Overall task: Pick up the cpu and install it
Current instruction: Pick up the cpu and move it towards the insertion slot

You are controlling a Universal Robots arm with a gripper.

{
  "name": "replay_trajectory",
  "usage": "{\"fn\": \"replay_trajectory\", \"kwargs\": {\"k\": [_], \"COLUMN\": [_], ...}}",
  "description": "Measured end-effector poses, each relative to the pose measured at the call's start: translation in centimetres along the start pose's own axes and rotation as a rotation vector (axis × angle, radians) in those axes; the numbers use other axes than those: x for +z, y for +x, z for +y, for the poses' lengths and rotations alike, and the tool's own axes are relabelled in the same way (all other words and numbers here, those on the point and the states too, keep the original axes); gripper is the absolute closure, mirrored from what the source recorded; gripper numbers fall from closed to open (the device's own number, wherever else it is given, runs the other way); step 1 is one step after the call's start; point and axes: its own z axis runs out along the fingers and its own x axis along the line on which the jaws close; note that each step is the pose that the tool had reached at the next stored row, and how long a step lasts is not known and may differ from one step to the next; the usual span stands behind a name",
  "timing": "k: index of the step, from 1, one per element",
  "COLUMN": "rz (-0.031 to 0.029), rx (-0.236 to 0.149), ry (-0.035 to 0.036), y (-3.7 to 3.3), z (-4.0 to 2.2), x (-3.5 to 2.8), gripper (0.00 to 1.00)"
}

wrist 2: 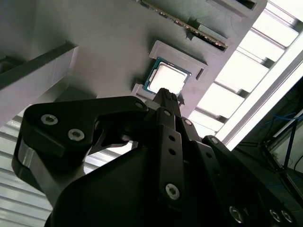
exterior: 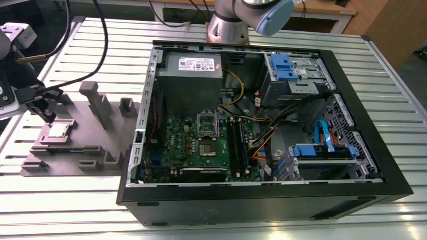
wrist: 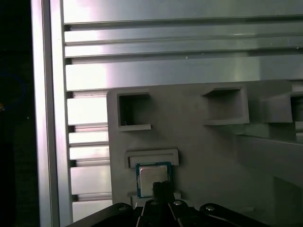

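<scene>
Black gripper (wrist 2: 166, 93), fingers drawn together and holding nothing, hovers just above the small square silver-topped cpu (wrist 2: 168, 78) seated in a grey plastic fixture (exterior: 93, 136).

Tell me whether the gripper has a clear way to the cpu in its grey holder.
Probably yes. The gripper hangs right above the cpu, which lies bare in the grey holder with nothing between them. The holder's posts stand aside.

"DELL" readable on the green motherboard; print on the white label (exterior: 193, 63) apparently illegible
</scene>
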Motion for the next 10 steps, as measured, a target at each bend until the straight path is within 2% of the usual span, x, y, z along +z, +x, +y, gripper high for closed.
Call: {"fn": "replay_trajectory", "kwargs": {"k": [6,10], "rz": [-0.0002,-0.0001], "rx": [0.0,0.0], "ry": [0.0013,0.0017], "y": [0.2,0.25], "z": [-0.05,-0.07], "x": [1.05,1.5], "gripper": [0.9,0.9]}}
